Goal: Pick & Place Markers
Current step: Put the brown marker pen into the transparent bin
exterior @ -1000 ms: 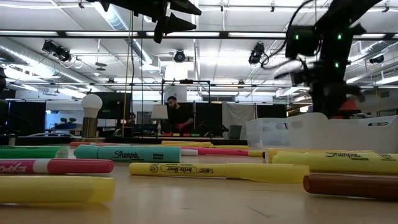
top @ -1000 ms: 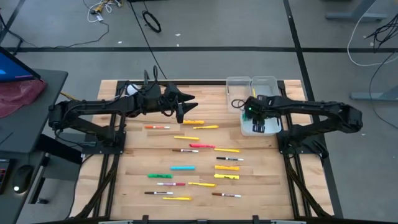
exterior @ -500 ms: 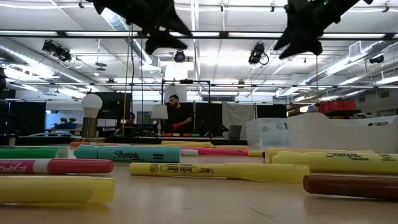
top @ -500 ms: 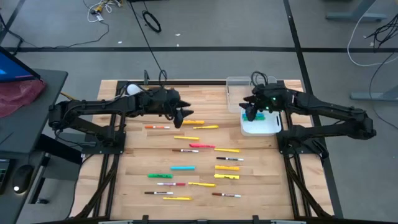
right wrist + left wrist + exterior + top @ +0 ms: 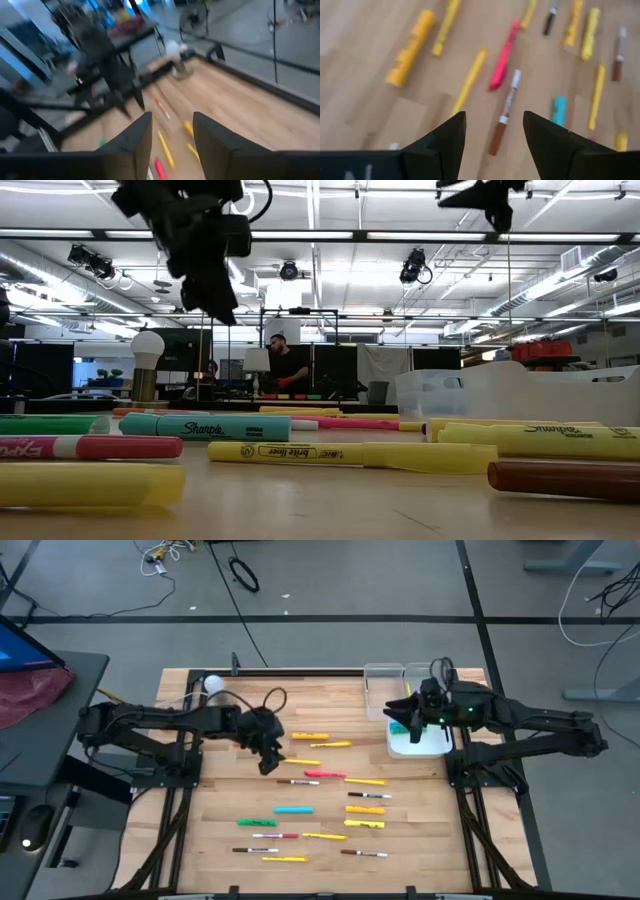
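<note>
We see the markers [image 5: 320, 790] scattered flat across the middle of the wooden table [image 5: 220, 800], most lying roughly parallel and apart from one another, reaching from near the clear bins [image 5: 405, 680] down toward the near edge. Bare wood runs along the left side of the markers and along the far edge, where a white ball [image 5: 212, 683] sits. The left claw [image 5: 268, 762] hangs just above the markers' upper left part, over a thin yellow marker [image 5: 469, 82] and a white-barrelled brown-capped marker [image 5: 504, 114], fingers apart, holding nothing. The right claw [image 5: 397, 710] is raised over the bins, right of the markers; its fingers stand apart and empty, pointing toward the left arm
</note>
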Robot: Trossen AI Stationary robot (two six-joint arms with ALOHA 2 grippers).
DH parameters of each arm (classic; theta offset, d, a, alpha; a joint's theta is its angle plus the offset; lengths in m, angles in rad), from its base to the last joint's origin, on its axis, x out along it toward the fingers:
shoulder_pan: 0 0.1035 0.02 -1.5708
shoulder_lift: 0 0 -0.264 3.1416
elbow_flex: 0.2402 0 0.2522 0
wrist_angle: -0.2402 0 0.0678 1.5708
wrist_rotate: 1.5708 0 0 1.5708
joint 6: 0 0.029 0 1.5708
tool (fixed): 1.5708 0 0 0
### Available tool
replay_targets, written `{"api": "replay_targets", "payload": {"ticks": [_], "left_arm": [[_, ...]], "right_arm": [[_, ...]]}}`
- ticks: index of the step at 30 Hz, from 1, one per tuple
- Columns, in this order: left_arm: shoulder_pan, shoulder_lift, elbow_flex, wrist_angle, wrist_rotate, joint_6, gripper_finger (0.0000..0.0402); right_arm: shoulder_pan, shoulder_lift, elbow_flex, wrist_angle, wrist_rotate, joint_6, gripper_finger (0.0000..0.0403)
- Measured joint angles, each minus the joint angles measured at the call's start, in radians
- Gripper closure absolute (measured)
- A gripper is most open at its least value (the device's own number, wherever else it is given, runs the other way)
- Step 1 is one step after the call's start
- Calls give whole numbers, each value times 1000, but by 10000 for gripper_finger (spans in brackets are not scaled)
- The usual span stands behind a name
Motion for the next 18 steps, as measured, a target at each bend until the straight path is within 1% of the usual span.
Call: {"api": "replay_targets", "payload": {"ticks": [4, 9, 12, 15, 18], "left_arm": [[-42, 0, -127, 180, 20, 44, 197], [-92, 10, -258, 371, 18, 137, 197], [-115, 28, -309, 413, 17, 182, 197], [-135, 68, -344, 440, 10, 190, 197], [-157, 124, -359, 508, -5, 201, 198]], "right_arm": [[-1, -3, 0, 34, 0, -42, 275], [-1, 3, 0, 16, 0, -45, 284], [-9, 2, 0, 12, 0, -46, 288], [-20, 3, 0, 10, 0, -45, 291], [-31, 3, 0, 2, 0, -45, 291]]}}
